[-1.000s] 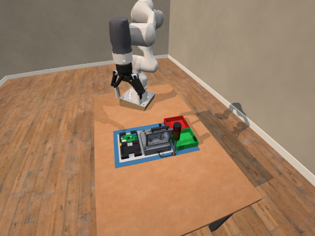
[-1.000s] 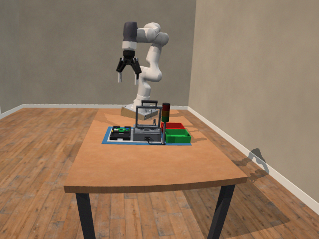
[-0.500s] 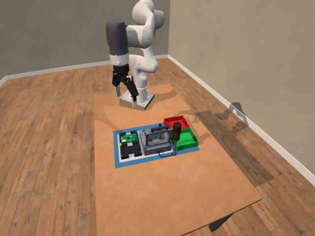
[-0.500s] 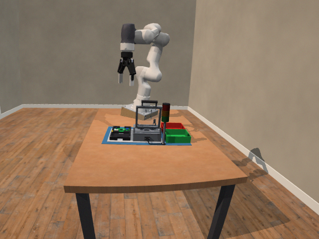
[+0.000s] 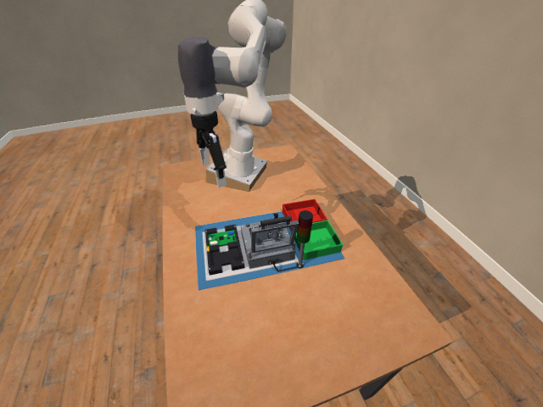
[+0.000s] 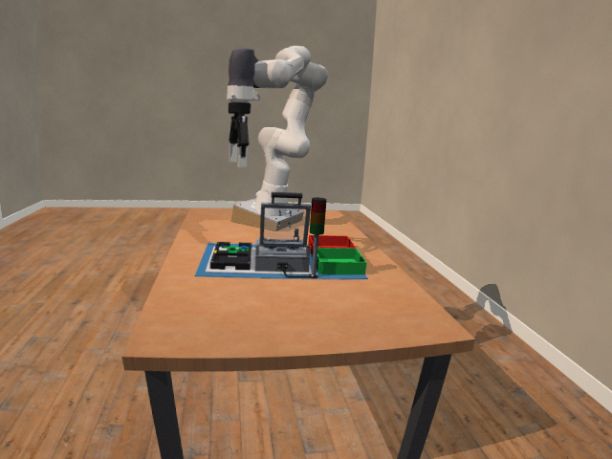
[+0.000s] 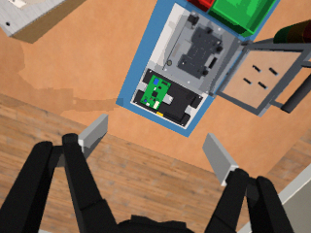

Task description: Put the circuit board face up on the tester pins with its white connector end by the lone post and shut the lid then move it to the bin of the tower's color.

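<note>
The green circuit board (image 5: 222,237) lies face up in the black tray (image 5: 226,259), in the pocket toward the robot's base. Beside the tray stands the grey tester (image 5: 268,245), its framed lid (image 6: 279,219) raised upright (handle uppermost). The signal tower (image 5: 305,224) rises beside the tester, and next to them sit the red bin (image 5: 304,209) and green bin (image 5: 321,241).
</note>
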Available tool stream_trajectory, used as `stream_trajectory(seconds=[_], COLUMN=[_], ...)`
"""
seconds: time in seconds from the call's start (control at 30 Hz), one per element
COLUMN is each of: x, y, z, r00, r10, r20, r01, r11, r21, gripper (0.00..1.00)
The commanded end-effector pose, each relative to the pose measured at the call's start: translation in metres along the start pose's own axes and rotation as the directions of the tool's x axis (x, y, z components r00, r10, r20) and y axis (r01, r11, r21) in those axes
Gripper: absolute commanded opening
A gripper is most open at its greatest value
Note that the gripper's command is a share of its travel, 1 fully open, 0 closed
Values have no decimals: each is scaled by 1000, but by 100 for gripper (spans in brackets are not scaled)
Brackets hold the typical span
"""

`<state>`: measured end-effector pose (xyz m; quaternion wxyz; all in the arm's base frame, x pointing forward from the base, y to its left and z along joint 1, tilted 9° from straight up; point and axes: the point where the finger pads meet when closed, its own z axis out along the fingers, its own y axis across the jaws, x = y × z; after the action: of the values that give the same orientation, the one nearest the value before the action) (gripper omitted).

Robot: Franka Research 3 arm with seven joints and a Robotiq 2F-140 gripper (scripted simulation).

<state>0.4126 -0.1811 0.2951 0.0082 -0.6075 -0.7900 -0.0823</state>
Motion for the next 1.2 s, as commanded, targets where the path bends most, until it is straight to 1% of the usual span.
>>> stream_trajectory(seconds=[0.0, 0.13, 0.23, 1.03, 1.07, 1.17], x=[-2, -5, -6, -6, -6, -6], y=[-2, -7, -9, -9, -9, -9], z=[2, 4, 5, 5, 5, 5], r00=[986, 970, 962, 961, 961, 961], r10=[166, 244, 273, 275, 275, 275], r20=[2, 2, 3, 3, 3, 3], r01=[-166, -244, -273, -275, -275, -275], r11=[986, 970, 962, 961, 961, 961], r21=[-10, -11, -12, -12, -12, -12], gripper=[100, 100, 100, 100, 58, 58])
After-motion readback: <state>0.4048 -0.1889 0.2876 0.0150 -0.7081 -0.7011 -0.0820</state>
